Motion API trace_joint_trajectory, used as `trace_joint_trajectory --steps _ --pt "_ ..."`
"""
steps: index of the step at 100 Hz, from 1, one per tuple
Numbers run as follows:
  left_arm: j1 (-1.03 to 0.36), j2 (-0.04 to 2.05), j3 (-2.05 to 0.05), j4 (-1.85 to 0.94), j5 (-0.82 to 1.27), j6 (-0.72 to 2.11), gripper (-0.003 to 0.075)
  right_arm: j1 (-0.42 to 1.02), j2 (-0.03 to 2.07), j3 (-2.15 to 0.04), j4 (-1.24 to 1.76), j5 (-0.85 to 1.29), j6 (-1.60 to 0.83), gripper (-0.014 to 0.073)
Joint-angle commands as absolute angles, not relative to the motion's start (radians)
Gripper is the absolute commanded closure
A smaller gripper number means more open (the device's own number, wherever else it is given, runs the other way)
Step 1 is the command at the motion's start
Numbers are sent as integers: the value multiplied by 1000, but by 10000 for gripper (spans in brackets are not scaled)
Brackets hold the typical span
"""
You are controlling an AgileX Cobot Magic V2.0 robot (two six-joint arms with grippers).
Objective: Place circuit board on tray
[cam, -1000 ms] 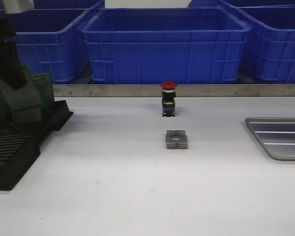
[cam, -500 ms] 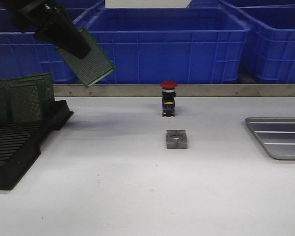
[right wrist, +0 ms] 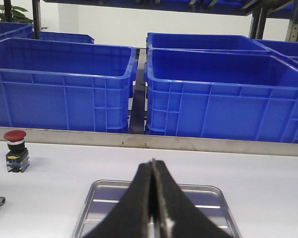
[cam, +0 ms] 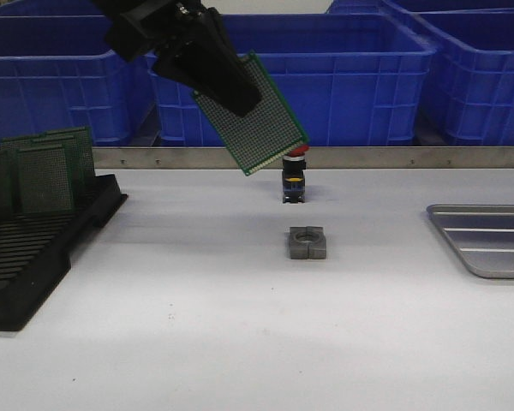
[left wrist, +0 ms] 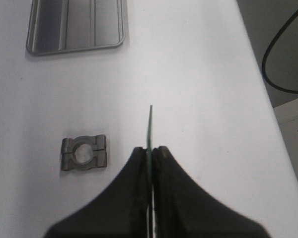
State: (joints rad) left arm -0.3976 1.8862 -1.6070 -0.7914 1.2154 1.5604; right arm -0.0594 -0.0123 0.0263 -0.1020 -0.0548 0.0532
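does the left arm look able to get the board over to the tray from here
Probably yes: the left end effector holds the circuit board high above the table, clear of the red button and metal block before the tray.

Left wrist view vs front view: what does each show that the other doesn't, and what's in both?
Left wrist only: the circuit board seen edge-on, clamped in the left gripper; a black cable beyond the table edge.

Front only: the board's broad perforated face, tilted in the air over the table; the black rack with more boards; the blue crates; most of the red push button.

Both: the held board, the tray, the grey metal block and the white table.
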Motion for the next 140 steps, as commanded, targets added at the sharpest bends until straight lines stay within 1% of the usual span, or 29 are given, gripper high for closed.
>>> trace_joint_trajectory --steps 1,19,68,77,86,99,111,131,140 --pt "-429 1837 -1638 -861 1279 1549 741 -64 -37 15 -107 -140 51 655" --pt "-461 1837 -1638 -861 1279 1549 741 -64 -37 15 -107 -140 51 655" --pt "-463 1837 -1638 -861 1279 1549 741 -64 -37 9 -107 -135 51 655" --pt "-463 1837 -1638 -861 1279 1549 741 -62 -28 -28 -107 -92 51 655" --pt "-463 1837 -1638 -861 1279 1549 741 -62 -1 -92 -107 25 51 655" --pt "-463 1837 -1638 -861 1279 1549 741 -62 97 -208 -107 237 51 655" --pt "-463 1837 -1638 -861 1279 1549 741 -62 227 -303 -80 354 51 655" --pt "-463 1837 -1638 -861 1279 1549 741 -49 475 -411 79 373 12 652" --pt "-463 1837 -1638 -861 1279 1549 741 -1 578 -454 146 371 -41 648"
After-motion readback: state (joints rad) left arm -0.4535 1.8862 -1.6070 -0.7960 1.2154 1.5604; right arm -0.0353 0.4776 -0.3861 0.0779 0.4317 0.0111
